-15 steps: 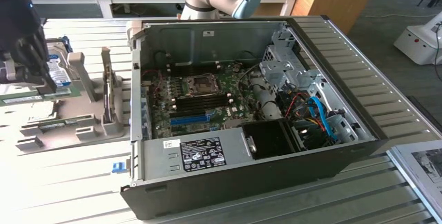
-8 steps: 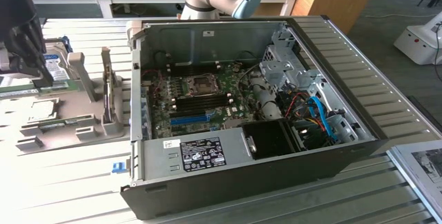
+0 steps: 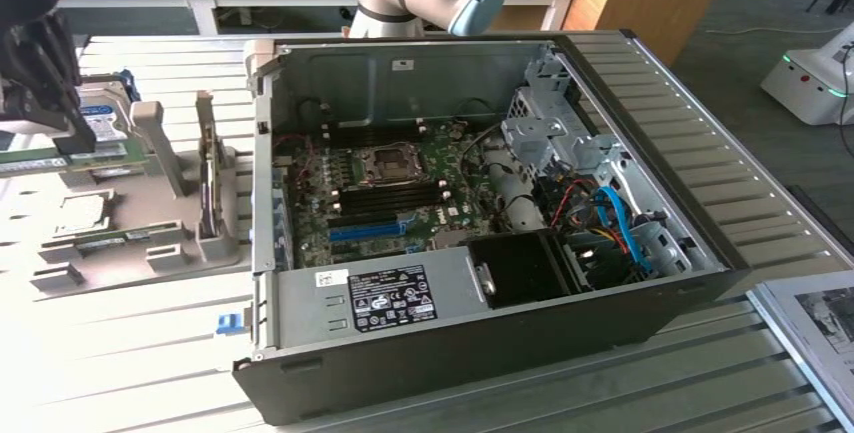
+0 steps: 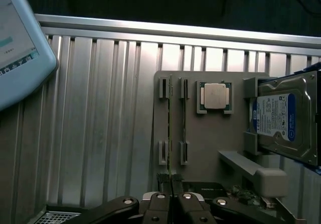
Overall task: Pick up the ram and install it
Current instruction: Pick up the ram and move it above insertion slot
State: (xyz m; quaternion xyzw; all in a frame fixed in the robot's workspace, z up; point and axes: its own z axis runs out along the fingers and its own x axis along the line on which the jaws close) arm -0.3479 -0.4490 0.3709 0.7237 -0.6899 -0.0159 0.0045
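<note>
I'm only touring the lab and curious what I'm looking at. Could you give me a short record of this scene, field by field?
gripper: shut, above the grey parts tray
held: the ram, a thin green stick, as far as I can tell
on the tray: second green stick, square processor chip, hard drive
computer case: open, beside the tray on the exterior view's right
inside the case: motherboard
ram installed: not yet
</note>
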